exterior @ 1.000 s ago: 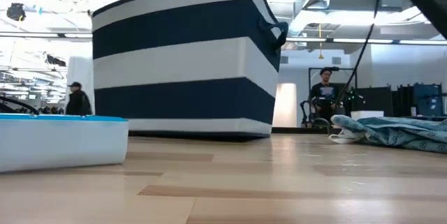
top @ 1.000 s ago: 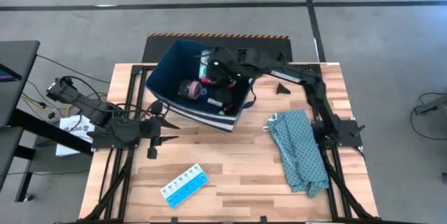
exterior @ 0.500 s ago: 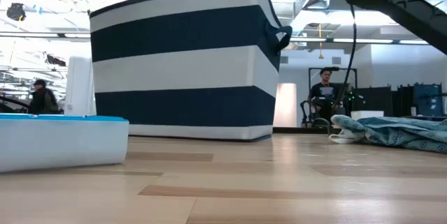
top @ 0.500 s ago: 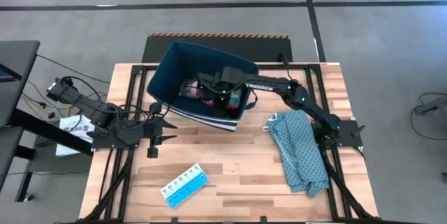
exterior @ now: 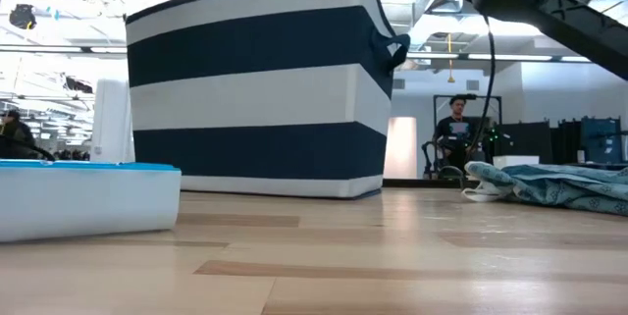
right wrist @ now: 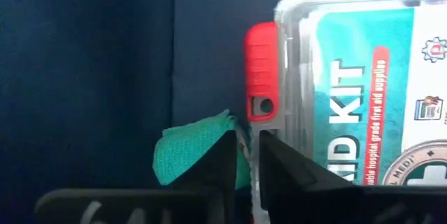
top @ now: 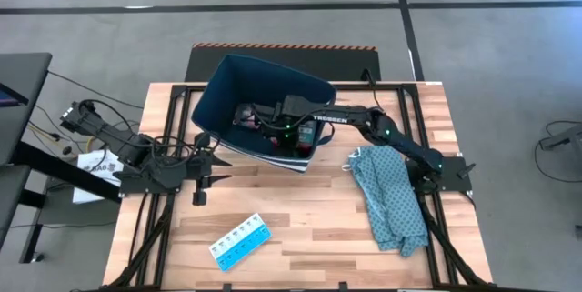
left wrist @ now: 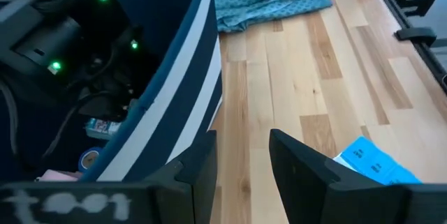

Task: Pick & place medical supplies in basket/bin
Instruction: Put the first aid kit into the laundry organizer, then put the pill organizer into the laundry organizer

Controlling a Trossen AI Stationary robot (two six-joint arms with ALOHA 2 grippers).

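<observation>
The dark navy bin with white stripes stands at the table's far middle, and also shows in the low view. My right gripper reaches down inside it, slightly open beside a teal roll. Next to it lie a flat first-aid kit box with a red latch, and a pink roll. My left gripper is open and empty, just outside the bin's near-left wall. The light-blue pill organizer lies flat on the table near the front edge. My right gripper has its two fingers slightly open at the teal roll's edge, beside the kit's red latch. The fingers hide any contact. The roll is low inside the bin; whether it rests on the bottom, I cannot tell.
A teal patterned cloth lies crumpled on the table's right side. The right arm stretches from the right edge over the bin's rim. A blue tape roll lies in the bin. People stand in the room behind.
My right gripper has gone down from above the bin's rim into the bin, and the arm now stretches lower across the rim.
</observation>
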